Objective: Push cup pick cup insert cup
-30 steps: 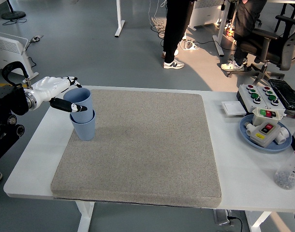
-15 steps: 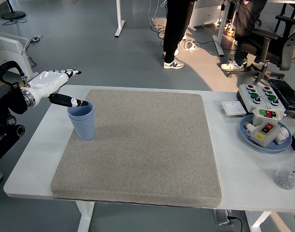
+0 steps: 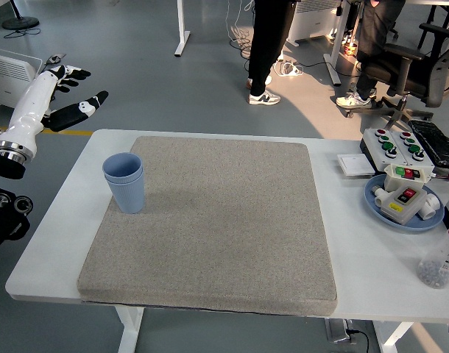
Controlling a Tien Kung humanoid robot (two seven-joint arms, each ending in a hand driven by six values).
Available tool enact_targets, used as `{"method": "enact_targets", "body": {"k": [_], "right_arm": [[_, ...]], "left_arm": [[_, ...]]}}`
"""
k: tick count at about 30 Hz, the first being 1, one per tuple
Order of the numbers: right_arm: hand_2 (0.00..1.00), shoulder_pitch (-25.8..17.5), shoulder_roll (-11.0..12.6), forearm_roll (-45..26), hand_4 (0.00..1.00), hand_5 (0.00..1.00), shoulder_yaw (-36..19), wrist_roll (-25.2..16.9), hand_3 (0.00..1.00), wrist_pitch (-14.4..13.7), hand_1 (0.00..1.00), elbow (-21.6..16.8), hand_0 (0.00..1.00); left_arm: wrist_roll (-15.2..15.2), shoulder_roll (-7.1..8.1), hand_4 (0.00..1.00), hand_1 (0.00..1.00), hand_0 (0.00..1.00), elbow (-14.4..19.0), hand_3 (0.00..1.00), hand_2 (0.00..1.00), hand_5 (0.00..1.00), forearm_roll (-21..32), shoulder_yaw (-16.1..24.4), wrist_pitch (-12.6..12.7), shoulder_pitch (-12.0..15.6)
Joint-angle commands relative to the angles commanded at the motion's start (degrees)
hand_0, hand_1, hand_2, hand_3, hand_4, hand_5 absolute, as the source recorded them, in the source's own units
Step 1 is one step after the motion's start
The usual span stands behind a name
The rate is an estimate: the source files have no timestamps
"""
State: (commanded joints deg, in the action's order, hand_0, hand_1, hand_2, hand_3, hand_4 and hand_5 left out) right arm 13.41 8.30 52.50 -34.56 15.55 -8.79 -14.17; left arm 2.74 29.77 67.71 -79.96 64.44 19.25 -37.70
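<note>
The white worktop [image 3: 62, 243] fills most of what I can see, and a big grey felt mat [image 3: 224, 220] covers its middle. Off at the right end sit a box of coloured buttons [image 3: 397, 145] and a blue plate [image 3: 379, 208] carrying a small switch unit, well apart from the action.

Near the mat's left edge, toward the far side, stand the two blue cups [image 3: 125, 182], one nested inside the other, upright, with the inner rim just proud of the outer. Nothing touches them.

The robot's left hand [image 3: 57, 99] hangs up and off to the left, clear of the worktop's far corner and well apart from the cups, fingers spread wide and holding nothing. The right hand is nowhere in sight.

To my eye the job looks finished: one cup sits seated in the other, so the inserting is done, and I see no stray cup left to push or pick. All that seems left is for the arm to settle.
</note>
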Motion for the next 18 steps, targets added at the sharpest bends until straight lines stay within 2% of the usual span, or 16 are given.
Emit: {"method": "enact_targets", "body": {"k": [3, 4, 5, 11, 12, 13, 17, 18], "right_arm": [[0.618, 0.0, 0.0, 0.3, 0.114, 0.445, -0.2, 0.0, 0.563, 0.0, 0.544, 0.0, 0.523], [0.618, 0.1, 0.0, 0.3, 0.114, 0.445, -0.2, -0.1, 0.563, 0.1, 0.544, 0.1, 0.523], [0.618, 0.1, -0.1, 0.3, 0.114, 0.445, -0.2, -0.1, 0.563, 0.1, 0.544, 0.1, 0.523], [0.618, 0.2, -0.1, 0.0, 0.114, 0.445, 0.0, -0.3, 0.563, 0.0, 0.544, 0.2, 0.523], [0.618, 0.3, -0.1, -0.1, 0.114, 0.445, 0.0, -0.4, 0.563, 0.0, 0.544, 0.3, 0.523], [0.618, 0.3, -0.1, -0.1, 0.114, 0.445, 0.0, -0.4, 0.563, 0.0, 0.544, 0.3, 0.523], [0.618, 0.6, 0.0, -0.2, 0.114, 0.445, 0.2, -0.6, 0.563, 0.1, 0.544, 0.4, 0.523], [0.618, 0.7, 0.0, -0.2, 0.114, 0.444, 0.2, -0.6, 0.563, 0.1, 0.544, 0.4, 0.523]], "left_arm": [[-0.6, -1.02, 0.521, 0.464, 0.293, 2.6, 0.447, 0.474, 0.626, 3.6, 3.0, -0.5, 3.1], [-1.4, -1.89, 0.521, 0.464, 0.293, 4.1, 0.447, 0.474, 0.626, 5.2, 4.6, -1.7, 4.9], [-1.7, -2.22, 0.477, 0.466, 0.307, 5.0, 0.451, 0.476, 0.62, 6.2, 5.6, -2.3, 6.3], [-2.9, -5.39, 0.477, 0.466, 0.307, 10.6, 0.451, 0.476, 0.62, 11.5, 10.4, -4.0, 14.6], [-2.9, -6.13, 0.469, 0.485, 0.404, 11.6, 0.459, 0.491, 0.625, 12.7, 11.2, -4.0, 16.3], [-2.9, -6.33, 0.469, 0.485, 0.404, 11.9, 0.459, 0.491, 0.625, 13.1, 11.4, -4.1, 16.8], [-1.9, -8.87, 0.469, 0.485, 0.404, 14.3, 0.459, 0.491, 0.625, 17.2, 13.9, -3.6, 21.6], [-1.3, -9.8, 0.486, 0.524, 0.451, 15.2, 0.47, 0.52, 0.639, 19.7, 14.7, -3.2, 23.4]]}}
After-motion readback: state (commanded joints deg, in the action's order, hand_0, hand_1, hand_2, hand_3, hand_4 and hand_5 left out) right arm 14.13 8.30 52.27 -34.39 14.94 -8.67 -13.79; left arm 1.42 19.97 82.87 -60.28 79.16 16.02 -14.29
